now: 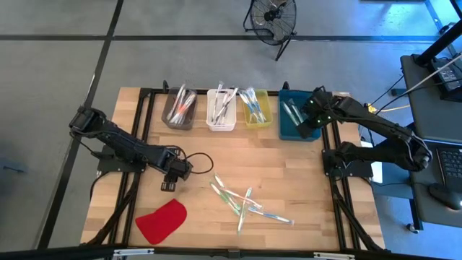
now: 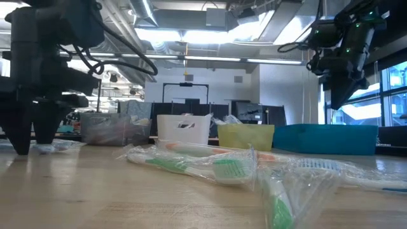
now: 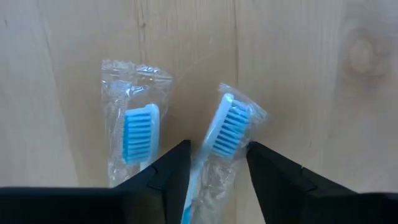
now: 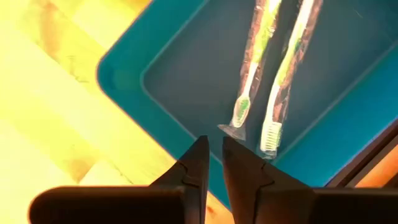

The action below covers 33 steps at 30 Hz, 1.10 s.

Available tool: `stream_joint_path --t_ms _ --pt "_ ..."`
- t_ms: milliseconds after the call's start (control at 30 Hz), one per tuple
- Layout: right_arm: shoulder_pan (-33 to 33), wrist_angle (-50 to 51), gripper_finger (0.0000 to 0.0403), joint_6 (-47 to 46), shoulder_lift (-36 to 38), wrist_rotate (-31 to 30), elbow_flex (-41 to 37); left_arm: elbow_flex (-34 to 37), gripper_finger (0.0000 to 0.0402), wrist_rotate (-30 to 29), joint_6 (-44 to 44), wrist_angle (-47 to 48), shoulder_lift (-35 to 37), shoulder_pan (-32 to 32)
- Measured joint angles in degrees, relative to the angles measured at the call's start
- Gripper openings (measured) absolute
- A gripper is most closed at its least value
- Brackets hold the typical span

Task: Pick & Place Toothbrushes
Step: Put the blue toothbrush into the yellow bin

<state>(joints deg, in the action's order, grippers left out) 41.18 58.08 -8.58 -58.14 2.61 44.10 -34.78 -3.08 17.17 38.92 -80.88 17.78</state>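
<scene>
The left gripper [image 3: 214,180] points down at the table [image 1: 289,173], fingers partly open around one of two blue-bristled wrapped toothbrushes [image 3: 225,134] (the other [image 3: 134,140] lies just beside). The right gripper [image 4: 211,165] hovers over the blue bin [image 4: 124,81], fingers narrow and empty, above two green toothbrushes [image 4: 255,62].

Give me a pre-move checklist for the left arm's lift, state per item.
1. Left pincer straddles one blue-bristled toothbrush: ok, the wrapped brush lies between its fingers.
2. Grip closed on that brush: not ok, gaps show either side.
3. Neighbouring blue-bristled toothbrush out of the grasp: ok, it lies outside one finger.
4. Right pincer empty: ok, nothing between its near-closed fingers.
5. Right arm clear of the left: ok, it hangs over the blue bin, far across the table.
6. Drop bin for this brush: cannot tell.
</scene>
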Motion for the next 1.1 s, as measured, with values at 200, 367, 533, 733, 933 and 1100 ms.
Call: stream_joint_path --t_ms 200,367,533,733,933,1100 --pt "-1.98 -0.01 0.0036 -0.16 1.89 0.01 0.00 0.57 0.0129 0.18 2.00 -0.33 0.71 0.13" --pt "-3.54 0.07 0.0030 -1.53 2.94 0.00 0.02 0.65 0.0098 0.49 2.46 -0.61 1.33 0.13" --pt "-5.50 0.15 0.0023 -1.58 4.70 -0.02 0.02 0.73 0.0066 0.44 3.28 -0.98 2.03 0.11" --pt "-9.15 0.21 0.0020 -2.12 7.45 -0.06 0.02 -0.13 0.0036 -0.56 3.20 -2.25 2.61 0.12" --pt "-13.07 0.23 0.0020 -2.75 9.67 -0.22 0.02 -2.42 0.0019 -0.67 3.24 -1.94 2.65 0.13" --pt "-16.47 0.26 0.0020 -4.16 10.44 -0.24 0.02 -3.91 0.0020 -1.74 2.68 -1.75 2.69 0.13"
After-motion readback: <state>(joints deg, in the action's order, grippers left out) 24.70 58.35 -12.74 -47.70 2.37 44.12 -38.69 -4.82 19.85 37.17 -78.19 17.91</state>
